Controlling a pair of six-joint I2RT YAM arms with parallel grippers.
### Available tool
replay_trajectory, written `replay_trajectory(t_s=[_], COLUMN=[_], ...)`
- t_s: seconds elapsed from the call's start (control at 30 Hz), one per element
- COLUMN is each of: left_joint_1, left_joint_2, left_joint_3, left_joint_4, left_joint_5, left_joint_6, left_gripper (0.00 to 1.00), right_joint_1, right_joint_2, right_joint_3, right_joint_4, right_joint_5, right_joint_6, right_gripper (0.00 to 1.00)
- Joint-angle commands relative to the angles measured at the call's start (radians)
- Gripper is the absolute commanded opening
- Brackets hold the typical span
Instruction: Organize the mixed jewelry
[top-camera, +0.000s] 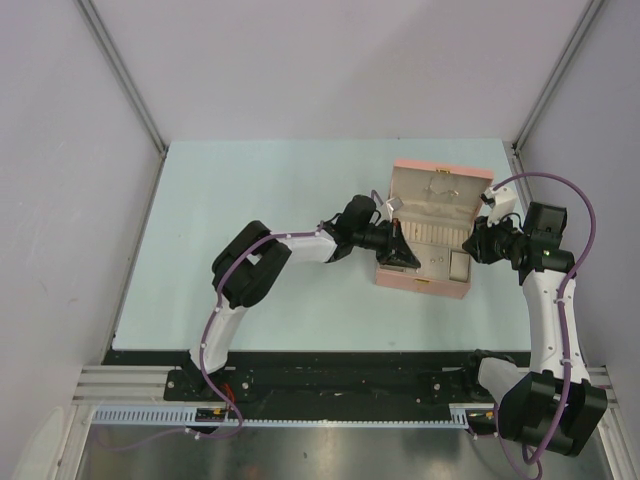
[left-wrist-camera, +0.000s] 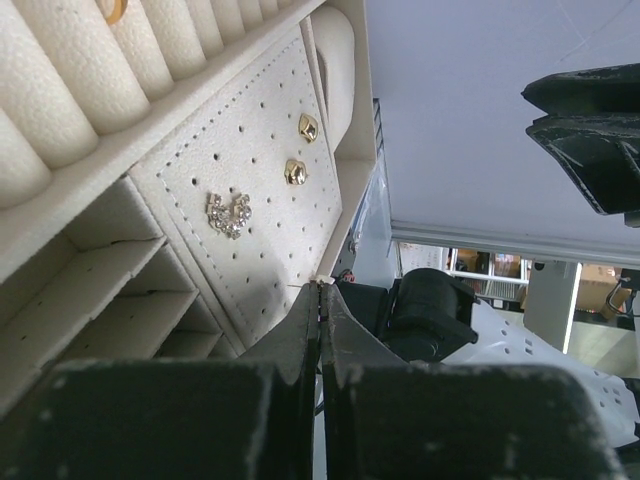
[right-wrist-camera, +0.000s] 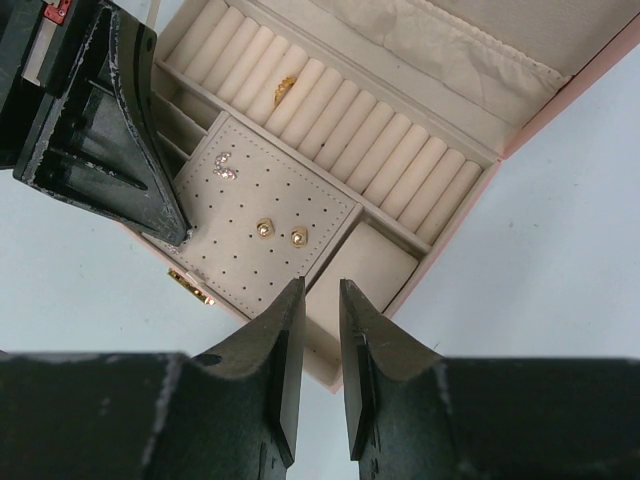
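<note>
Left wrist view: the left gripper (left-wrist-camera: 320, 298) has its two black fingers pressed flush together, tip at the edge of a cream perforated earring panel (left-wrist-camera: 255, 245). On that panel sit a pair of small gold faceted studs (left-wrist-camera: 295, 172) and, a little apart from them, a pair of sparkling crystal earrings (left-wrist-camera: 228, 213). Beyond the panel runs a row of cream ring rolls (left-wrist-camera: 150, 50), with a gold ring (left-wrist-camera: 113, 10) wedged between two of them.

Seen from the right wrist, the right gripper (right-wrist-camera: 321, 288) hovers by the box's right edge, fingers narrowly parted and gripping nothing. The left gripper's dark wedge hides the panel's left corner and part of the small divider compartments. A cream padded rectangular cushion (right-wrist-camera: 372, 262) fills the compartment just right of the panel. All of this lies inside the open pink rectangular box (right-wrist-camera: 560, 100) with a gold clasp (right-wrist-camera: 190, 287), on the pale table (top-camera: 220, 190).
</note>
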Motion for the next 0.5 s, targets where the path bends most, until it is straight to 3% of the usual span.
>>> replay_trajectory(t_s=[0.0, 0.47], left_joint_1=[0.002, 0.013], left_joint_2=[-0.005, 0.005], left_joint_3=[-0.002, 0.007], left_joint_4=[-0.002, -0.008], left_joint_5=[0.015, 0.010], left_joint_6=[0.013, 0.021], left_gripper=[0.00, 0.00], right_joint_1=[-0.008, -0.011], right_joint_2=[-0.020, -0.020], right_joint_3=[-0.001, 0.002], right_joint_4=[-0.005, -0.007], right_joint_5=[-0.020, -0.026], right_joint_6=[-0.008, -0.011], right_gripper=[0.25, 0.25])
